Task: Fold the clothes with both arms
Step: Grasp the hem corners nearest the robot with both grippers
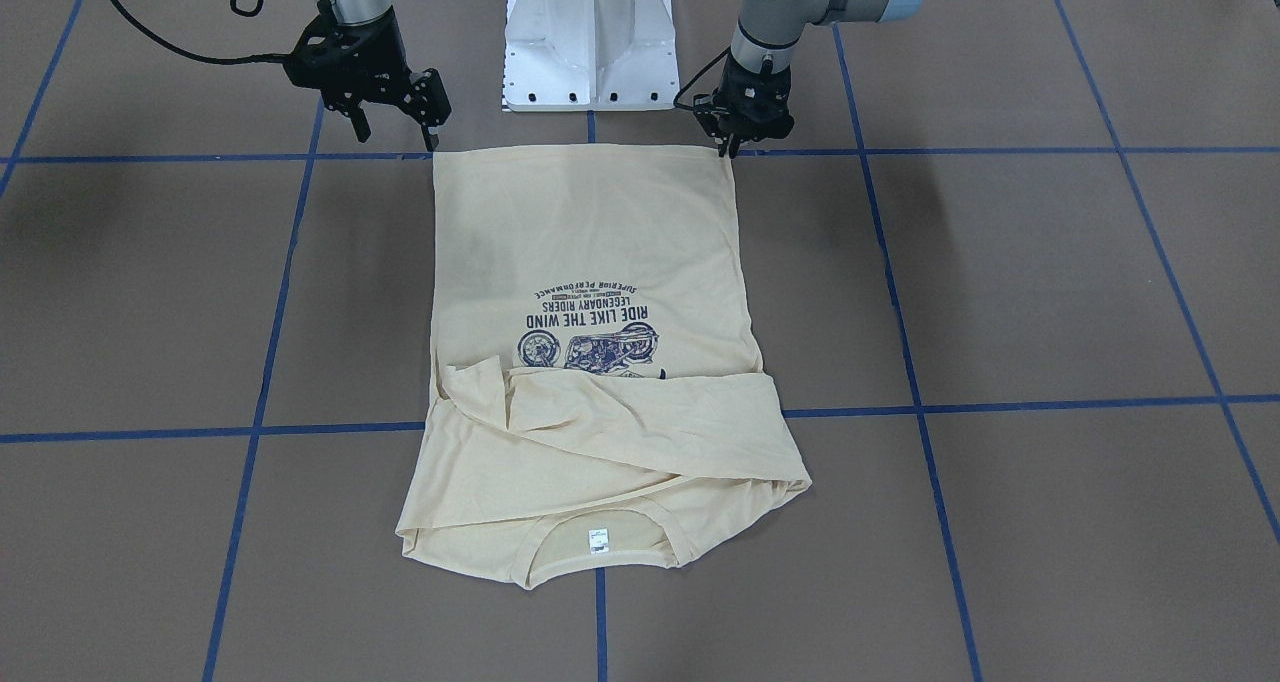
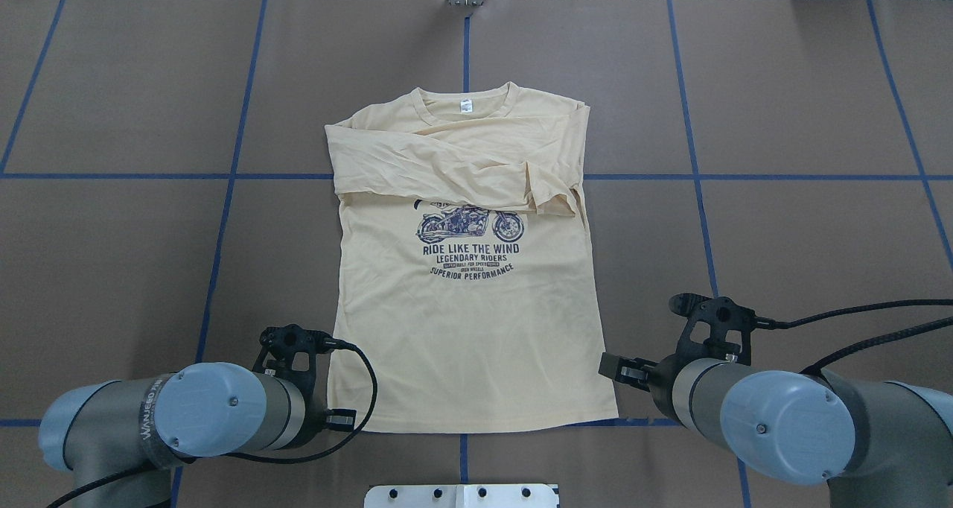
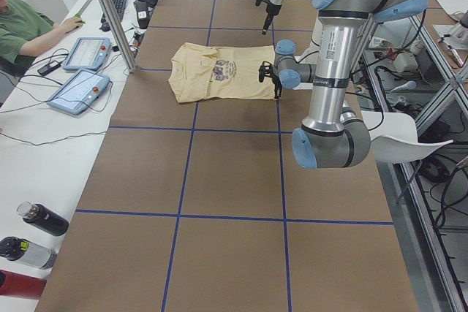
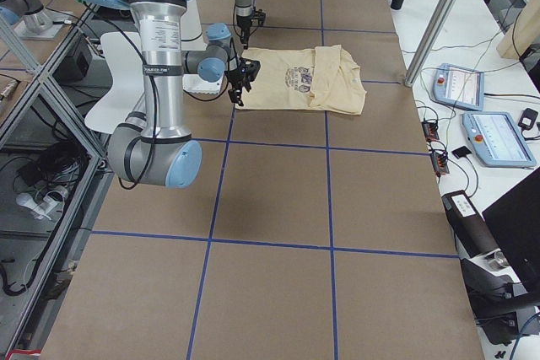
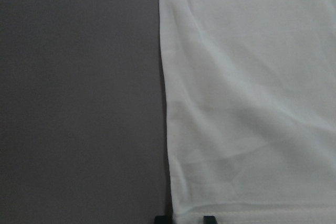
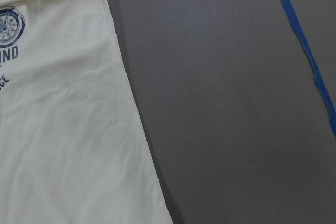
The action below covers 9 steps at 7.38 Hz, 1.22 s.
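Note:
The clothes are one cream-yellow long-sleeved T-shirt (image 1: 590, 252) (image 2: 461, 329), lying flat and print side up, with both sleeves folded across the chest and the collar at the far end. My left gripper (image 1: 730, 148) (image 5: 185, 220) is down at one hem corner. Its fingertips (image 5: 210, 219) stand narrowly apart astride the hem, and it is closing on it. My right gripper (image 1: 398, 137) hangs wide open just outside the other hem corner and holds nothing. The right wrist view shows the shirt's side edge (image 6: 68, 129), part of the print and the table with a blue tape line.
The white pedestal base (image 1: 590, 42) stands just behind the hem. Blue tape lines (image 1: 260, 362) grid the brown table. Beyond the collar end are a metal post (image 3: 110, 12), control tablets (image 3: 80, 85) and a seated person (image 3: 22, 31). Bottles (image 3: 36, 218) stand on the side bench.

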Each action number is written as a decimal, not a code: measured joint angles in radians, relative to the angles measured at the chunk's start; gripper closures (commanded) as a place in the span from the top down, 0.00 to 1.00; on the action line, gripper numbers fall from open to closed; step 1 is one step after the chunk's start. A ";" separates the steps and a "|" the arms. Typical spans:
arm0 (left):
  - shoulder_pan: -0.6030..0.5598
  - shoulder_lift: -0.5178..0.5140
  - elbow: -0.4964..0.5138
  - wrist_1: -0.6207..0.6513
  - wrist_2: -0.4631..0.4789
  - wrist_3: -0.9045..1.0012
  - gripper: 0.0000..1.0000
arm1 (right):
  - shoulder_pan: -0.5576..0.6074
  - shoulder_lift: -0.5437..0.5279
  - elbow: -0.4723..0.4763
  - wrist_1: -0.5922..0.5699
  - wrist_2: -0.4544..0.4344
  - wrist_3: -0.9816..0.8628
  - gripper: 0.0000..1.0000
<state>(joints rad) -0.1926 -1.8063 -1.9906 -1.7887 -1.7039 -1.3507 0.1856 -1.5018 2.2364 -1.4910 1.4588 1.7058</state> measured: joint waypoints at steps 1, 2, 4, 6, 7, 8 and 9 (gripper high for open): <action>0.000 -0.001 -0.002 0.001 -0.002 0.000 0.00 | -0.002 0.000 -0.003 0.000 0.000 0.001 1.00; -0.001 -0.004 -0.005 0.002 -0.003 -0.001 0.00 | -0.010 0.000 -0.009 0.000 -0.008 0.010 1.00; -0.003 -0.010 -0.009 0.003 -0.004 -0.001 0.00 | -0.052 -0.002 -0.028 0.042 -0.070 0.062 0.72; -0.003 -0.012 -0.012 0.003 -0.005 -0.002 0.00 | -0.097 -0.001 -0.064 0.075 -0.133 0.100 0.54; -0.004 -0.013 -0.012 0.003 -0.005 -0.002 0.00 | -0.119 0.000 -0.079 0.079 -0.152 0.112 0.54; -0.004 -0.013 -0.015 0.003 -0.006 -0.002 0.00 | -0.140 0.001 -0.093 0.082 -0.168 0.117 0.54; -0.005 -0.013 -0.018 0.003 -0.005 -0.002 0.00 | -0.153 0.001 -0.105 0.084 -0.179 0.119 0.53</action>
<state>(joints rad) -0.1973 -1.8192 -2.0086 -1.7856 -1.7092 -1.3530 0.0328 -1.5006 2.1313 -1.4068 1.2803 1.8245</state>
